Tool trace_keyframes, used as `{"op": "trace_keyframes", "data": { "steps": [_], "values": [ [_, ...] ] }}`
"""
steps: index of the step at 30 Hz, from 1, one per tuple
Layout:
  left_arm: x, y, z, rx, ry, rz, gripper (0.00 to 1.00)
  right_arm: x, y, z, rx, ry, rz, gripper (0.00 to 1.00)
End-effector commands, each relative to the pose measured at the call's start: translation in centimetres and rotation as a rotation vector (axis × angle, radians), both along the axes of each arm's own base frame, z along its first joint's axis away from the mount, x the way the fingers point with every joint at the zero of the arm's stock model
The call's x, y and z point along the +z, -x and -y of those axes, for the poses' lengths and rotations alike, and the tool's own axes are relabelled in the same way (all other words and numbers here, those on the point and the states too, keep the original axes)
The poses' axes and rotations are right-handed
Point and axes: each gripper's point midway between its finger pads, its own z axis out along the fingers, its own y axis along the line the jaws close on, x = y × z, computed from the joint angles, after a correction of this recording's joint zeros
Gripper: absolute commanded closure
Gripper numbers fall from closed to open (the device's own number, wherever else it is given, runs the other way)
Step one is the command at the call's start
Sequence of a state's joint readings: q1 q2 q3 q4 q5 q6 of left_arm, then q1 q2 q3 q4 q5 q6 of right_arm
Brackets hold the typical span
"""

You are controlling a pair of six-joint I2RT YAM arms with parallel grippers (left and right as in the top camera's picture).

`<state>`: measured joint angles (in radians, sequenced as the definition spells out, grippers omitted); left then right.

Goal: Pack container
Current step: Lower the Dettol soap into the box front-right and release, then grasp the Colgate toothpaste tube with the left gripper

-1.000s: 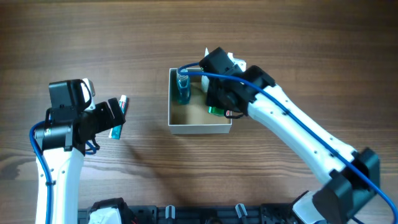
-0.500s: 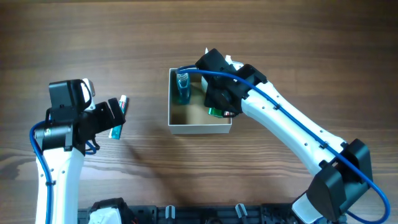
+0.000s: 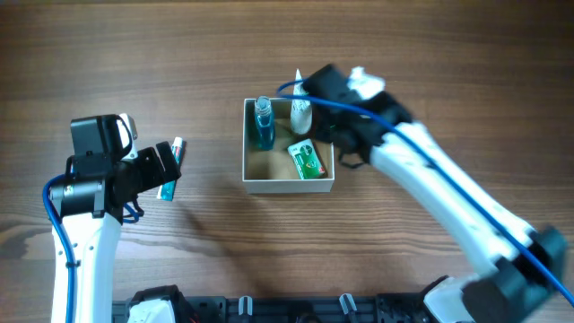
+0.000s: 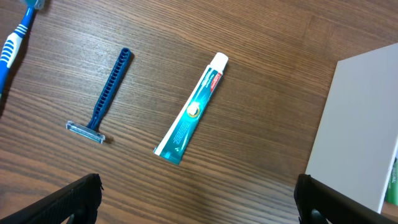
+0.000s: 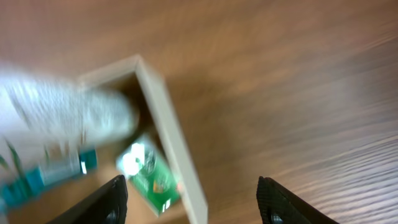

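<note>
The container (image 3: 287, 187), a shallow white-walled box with a tan inside, stands mid-table. In it lie a blue bottle (image 3: 261, 124), a white bottle (image 3: 301, 115) and a green packet (image 3: 307, 160). My right gripper (image 3: 339, 135) is open and empty above the container's right wall (image 5: 171, 137); its view is blurred, with the green packet (image 5: 149, 177) below left of the gripper (image 5: 196, 199). My left gripper (image 3: 166, 166) is open above a teal toothpaste tube (image 4: 191, 111). It holds nothing in the left wrist view (image 4: 199, 199).
A blue razor (image 4: 102, 96) and a blue toothbrush (image 4: 12, 40) lie on the wood left of the toothpaste. The container's white outer wall (image 4: 364, 124) is at the right of the left wrist view. A black rack runs along the table's front edge (image 3: 296, 309).
My right gripper has drawn up and to the right, away from the container's inside, uncovering the green packet and the white bottle. The left arm has not moved.
</note>
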<state>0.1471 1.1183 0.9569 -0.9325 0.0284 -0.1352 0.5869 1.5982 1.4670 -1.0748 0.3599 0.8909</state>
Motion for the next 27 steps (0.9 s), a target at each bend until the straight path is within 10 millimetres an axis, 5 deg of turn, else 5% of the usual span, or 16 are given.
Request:
{"op": "trace_keyframes", "data": {
  "steps": [1, 5, 9, 17, 20, 27],
  "values": [
    [0.6, -0.2, 0.1, -0.016, 0.007, 0.019, 0.00, 4.3, -1.3, 5.4, -0.137, -0.004, 0.130, 0.28],
    [0.6, -0.2, 0.1, -0.016, 0.007, 0.019, 0.00, 3.4, -1.9, 9.6, -0.134, -0.016, 0.049, 0.23],
    [0.7, -0.5, 0.4, -0.030, 0.021, 0.031, 0.00, 2.9, -2.0, 12.8, 0.051, 0.068, -0.023, 0.13],
    [3.2, -4.7, 1.9, -0.213, -0.004, 0.123, 0.00, -1.4, -0.4, 12.4, 0.090, 0.037, -0.124, 0.12],
    [-0.3, -7.0, 1.6, -0.216, 0.027, -0.007, 0.00, -3.0, 0.1, 12.4, 0.092, 0.034, -0.153, 0.12],
    [-8.4, -7.3, 1.7, -0.274, 0.013, -0.247, 0.00, -3.0, 0.1, 12.4, 0.094, 0.035, -0.152, 0.12]
  ]
}}
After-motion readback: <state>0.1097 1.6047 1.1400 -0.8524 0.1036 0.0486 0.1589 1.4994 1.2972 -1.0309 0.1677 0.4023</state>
